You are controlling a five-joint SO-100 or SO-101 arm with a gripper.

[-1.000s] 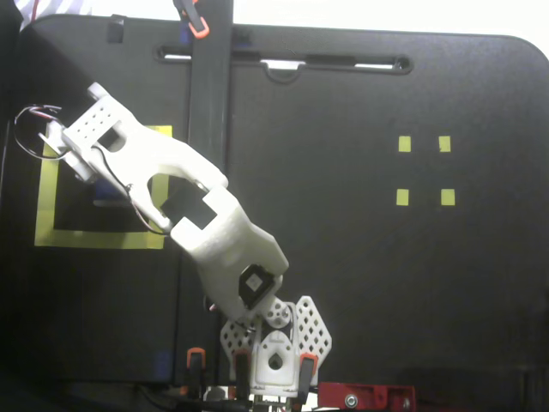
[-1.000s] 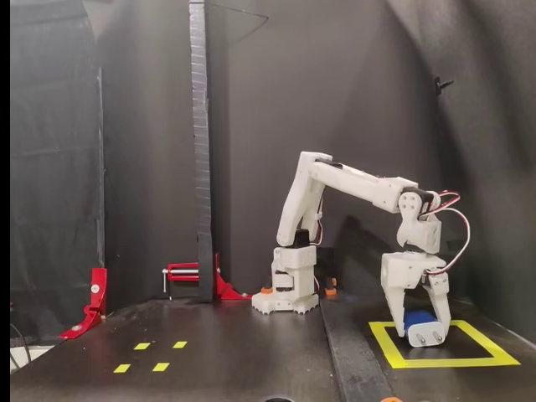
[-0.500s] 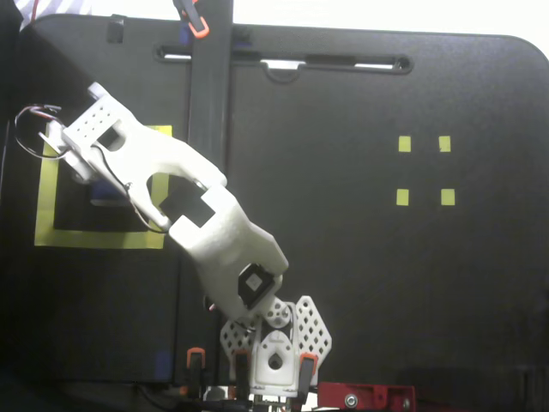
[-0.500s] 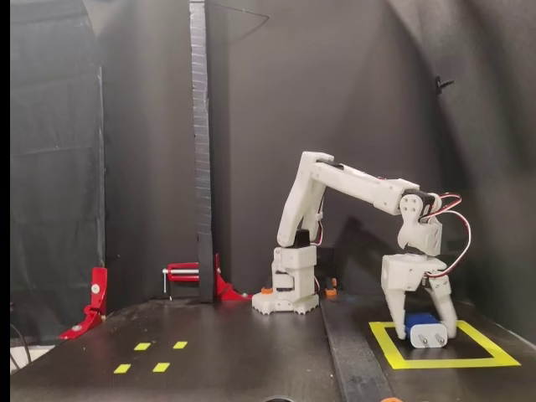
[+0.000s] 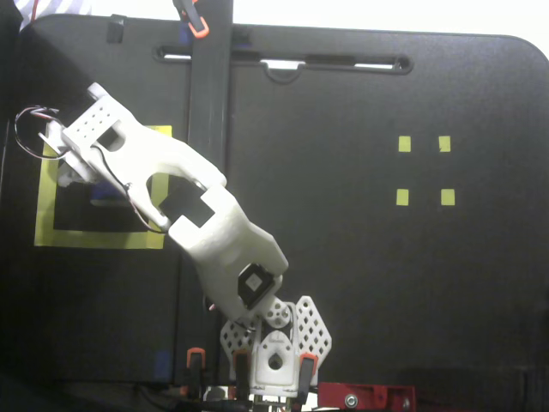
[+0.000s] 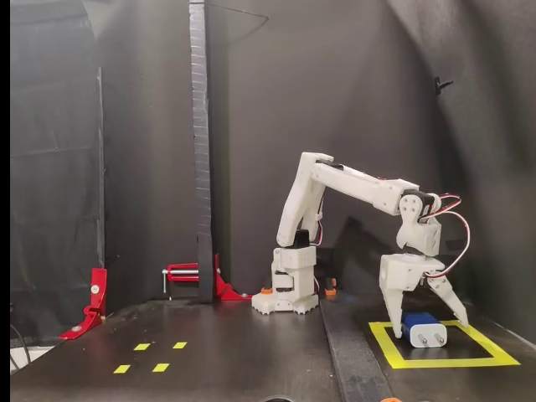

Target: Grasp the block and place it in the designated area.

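Black matte table, lower right of the side-on fixed view — block [image 6: 423,330] inside designated area [image 6: 482,361], gripper [image 6: 426,320] fingers spread wide around it — likely light, rigid, smooth plastic; grip flat sides, not prongs.

Released inside the designated area [image 6: 484,360] — block [image 6: 424,329] now lying free on the black surface, gripper [image 6: 427,314] jaws spread wide and still down around it.

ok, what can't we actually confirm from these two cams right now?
- Top-down fixed view: the block is almost entirely hidden under the arm's wrist; only a dark blue sliver shows.
- Same view: the fingers are hidden by the arm; part of the designated area is covered too.
- Side fixed view: whether the block still touches the fingers; too small.
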